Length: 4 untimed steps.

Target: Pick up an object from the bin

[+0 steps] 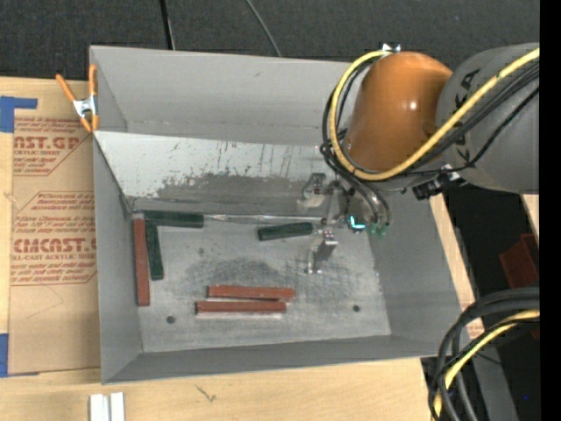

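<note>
Your jaws hang over the right part of the bin [219,95] floor, released and standing well apart, one on the far side and one on the near side. Between them lies the right end of a short dark green stick [285,231]. It lies flat on the floor and runs off to the left from the jaws, almost level across the bin. You cannot tell whether either jaw touches it, and nothing is clamped.

The jaws have open floor around them. Just near and left of them lie two red-brown sticks side by side, the farther one [252,292] and the nearer one [241,307], both flat and running left to right. They are close to the jaws but apart from the green stick.

Well to the left, a second dark green stick [173,220] lies along the foot of the far wall. A third green stick [154,251] runs nearward from its left end, making a corner with it. A long red-brown stick [140,261] lies just left of that one, against the left wall.

The orange cover [390,112] and the looped cables [337,121] on the wrist hide the far right corner of the bin. The green stick's right end is hard to make out where it meets the metal of the jaws.
</note>
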Each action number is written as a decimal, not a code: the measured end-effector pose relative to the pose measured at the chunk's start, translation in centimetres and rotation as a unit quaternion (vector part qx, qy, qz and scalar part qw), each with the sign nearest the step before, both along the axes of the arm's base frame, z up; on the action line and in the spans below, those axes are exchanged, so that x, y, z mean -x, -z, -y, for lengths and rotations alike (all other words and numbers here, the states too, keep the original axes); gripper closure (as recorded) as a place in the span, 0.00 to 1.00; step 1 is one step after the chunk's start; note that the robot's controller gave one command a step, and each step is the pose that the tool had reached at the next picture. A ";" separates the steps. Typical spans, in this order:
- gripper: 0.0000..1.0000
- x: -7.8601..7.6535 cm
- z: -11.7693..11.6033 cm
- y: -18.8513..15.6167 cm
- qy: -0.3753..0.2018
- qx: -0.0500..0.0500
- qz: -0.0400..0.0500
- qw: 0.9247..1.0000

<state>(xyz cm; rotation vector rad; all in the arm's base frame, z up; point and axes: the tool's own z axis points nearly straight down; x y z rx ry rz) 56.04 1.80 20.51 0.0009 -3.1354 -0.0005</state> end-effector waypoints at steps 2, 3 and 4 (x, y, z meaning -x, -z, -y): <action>0.00 0.7 -0.7 4.3 -0.006 0.000 0.007 1.000; 1.00 4.3 -3.6 12.3 -0.068 -0.001 0.004 0.998; 1.00 4.3 -3.6 12.3 -0.067 -0.001 0.004 0.998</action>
